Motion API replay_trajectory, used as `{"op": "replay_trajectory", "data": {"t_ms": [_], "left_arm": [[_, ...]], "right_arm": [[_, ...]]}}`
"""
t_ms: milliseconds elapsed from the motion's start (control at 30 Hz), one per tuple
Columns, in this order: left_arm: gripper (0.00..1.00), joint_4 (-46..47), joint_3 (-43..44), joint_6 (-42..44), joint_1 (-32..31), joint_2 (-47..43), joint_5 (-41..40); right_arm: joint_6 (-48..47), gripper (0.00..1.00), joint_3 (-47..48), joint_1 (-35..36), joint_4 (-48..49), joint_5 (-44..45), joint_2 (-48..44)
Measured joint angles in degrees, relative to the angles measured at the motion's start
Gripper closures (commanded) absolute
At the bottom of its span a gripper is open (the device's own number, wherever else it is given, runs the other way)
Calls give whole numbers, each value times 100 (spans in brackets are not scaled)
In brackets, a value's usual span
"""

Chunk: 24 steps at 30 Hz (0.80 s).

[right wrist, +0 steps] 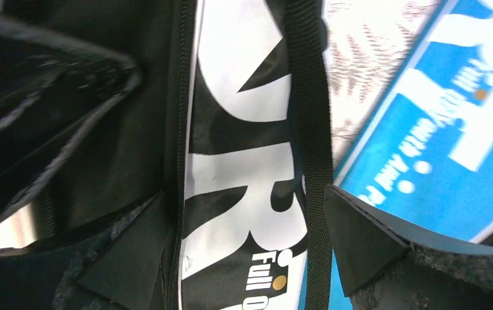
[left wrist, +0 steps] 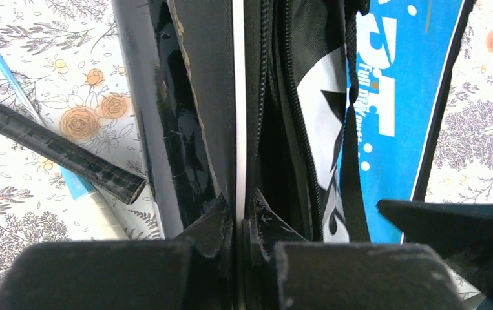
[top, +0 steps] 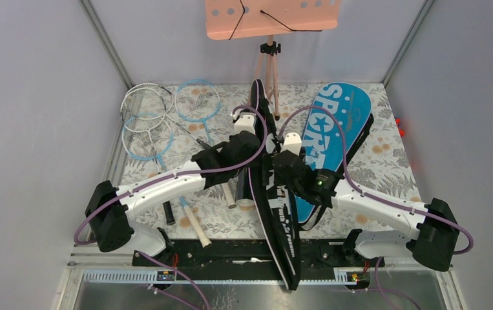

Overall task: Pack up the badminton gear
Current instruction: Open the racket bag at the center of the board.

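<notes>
**Figure.** Packing badminton gear, with positions given relative to the black bag.

- **Far left of the black bag:** the rackets (top: 150, 119) lie fanned on the flowered surface (top: 386, 168). Their hoops overlap and their handles point toward the arms. None is inside a bag yet.
- **Just left of it:** the left pincer (left wrist: 238, 223) is closed tight on a thin edge of the black bag (top: 277, 219). This hold keeps the bag standing on its long side, with its zip (left wrist: 295, 116) undone.
- **Just right of it:** the right pincer (right wrist: 247, 239) stands wide. Its fingers straddle the bag's printed side panel and the strap (right wrist: 308, 129), and nothing is clamped.
- **Right of the black bag:** the blue bag (top: 337, 123) lies flat, partly beneath it.

**Likely hazards.**

- The left hold is only a narrow pinch on limp fabric. A tug could pull the edge free, so that the bag drops flat and its mouth closes.
- If the right pincer shuts here, it may catch the strap alone rather than the wall. The opening would then twist instead of spreading.
- A pull from both sides could drag the blue bag along.
</notes>
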Motion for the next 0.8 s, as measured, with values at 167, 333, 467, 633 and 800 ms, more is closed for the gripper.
{"op": "replay_trajectory", "data": {"t_ms": [167,333,467,633,800], "left_arm": [[100,31,2,2,-109,26,-72],[100,4,61,44,-116,160,-81],[100,-11,131,92,-116,297,-79],[100,-11,203,144,-116,404,-46],[100,-35,262,155,-116,431,-11]], "right_arm": [[94,8,31,-2,-597,748,-22],[129,13,31,-2,-1045,1231,-378],[127,16,28,-9,-1272,1604,-717],[74,28,28,-13,-1360,1784,-739],[-39,26,114,-15,-1327,1534,-413]]}}
